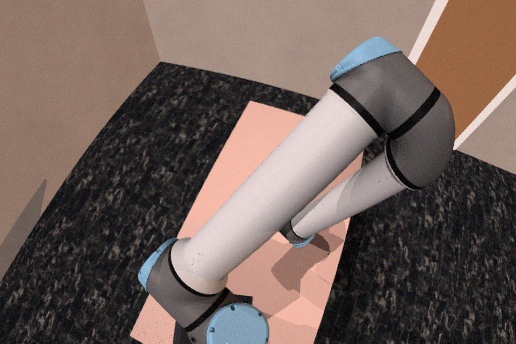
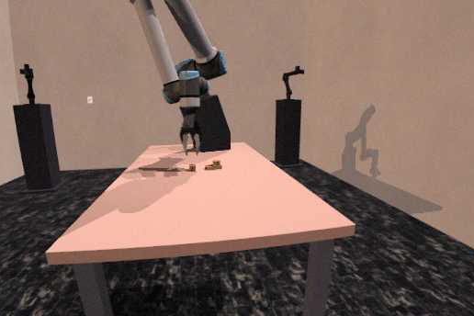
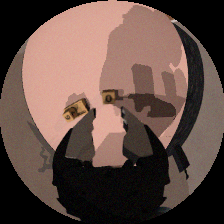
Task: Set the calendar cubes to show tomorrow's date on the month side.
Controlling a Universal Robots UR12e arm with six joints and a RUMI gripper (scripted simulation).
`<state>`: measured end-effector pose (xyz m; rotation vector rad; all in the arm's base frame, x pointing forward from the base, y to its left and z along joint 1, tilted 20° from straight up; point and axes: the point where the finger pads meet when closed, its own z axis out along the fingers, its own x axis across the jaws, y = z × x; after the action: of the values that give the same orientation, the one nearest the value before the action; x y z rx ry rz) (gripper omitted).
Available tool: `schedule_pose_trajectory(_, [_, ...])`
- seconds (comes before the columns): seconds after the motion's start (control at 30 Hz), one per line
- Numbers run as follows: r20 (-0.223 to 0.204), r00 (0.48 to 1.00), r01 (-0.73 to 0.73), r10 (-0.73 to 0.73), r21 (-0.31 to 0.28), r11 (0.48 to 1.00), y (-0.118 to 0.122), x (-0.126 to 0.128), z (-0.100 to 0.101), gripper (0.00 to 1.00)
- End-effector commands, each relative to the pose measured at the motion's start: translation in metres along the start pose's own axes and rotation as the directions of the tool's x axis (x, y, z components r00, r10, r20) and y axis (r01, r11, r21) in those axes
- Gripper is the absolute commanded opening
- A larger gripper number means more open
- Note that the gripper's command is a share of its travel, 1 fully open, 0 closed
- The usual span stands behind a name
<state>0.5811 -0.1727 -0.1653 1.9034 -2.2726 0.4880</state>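
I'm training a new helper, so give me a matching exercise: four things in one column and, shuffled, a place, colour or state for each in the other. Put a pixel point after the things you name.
Things
1. Loose cube [image 2: 192,168] [image 3: 109,96]
2. Tray [image 2: 208,167] [image 3: 82,104]
3. Tool [image 2: 191,152] [image 3: 108,108]
4. Table [image 1: 235,165] [image 2: 205,207] [image 3: 60,55]

Matches
A. Pink, under the arm
B. Fingers apart, nothing between them
C. Outside the tray, showing a 0 in the wrist view
D. Left of the loose cube in the wrist view

Right pairs: 1-C, 2-D, 3-B, 4-A

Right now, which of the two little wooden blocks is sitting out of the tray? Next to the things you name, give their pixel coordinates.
The cube [image 2: 192,168] [image 3: 109,97] alone on the table, nearer the long dark shadow; the other [image 2: 217,163] sits in the tray [image 2: 210,167].
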Motion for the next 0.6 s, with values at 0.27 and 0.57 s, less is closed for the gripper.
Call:
schedule_pose_trajectory(0.27, [0.003,1.0,-0.002,0.001,0.118,0.993,0.0004,-0.0005,0.0028,0.28])
schedule_pose_trajectory(0.57, [0.0,1.0,0.0,0.0,0.183,0.983,0.0015,0.0,-0.0002,0.28])
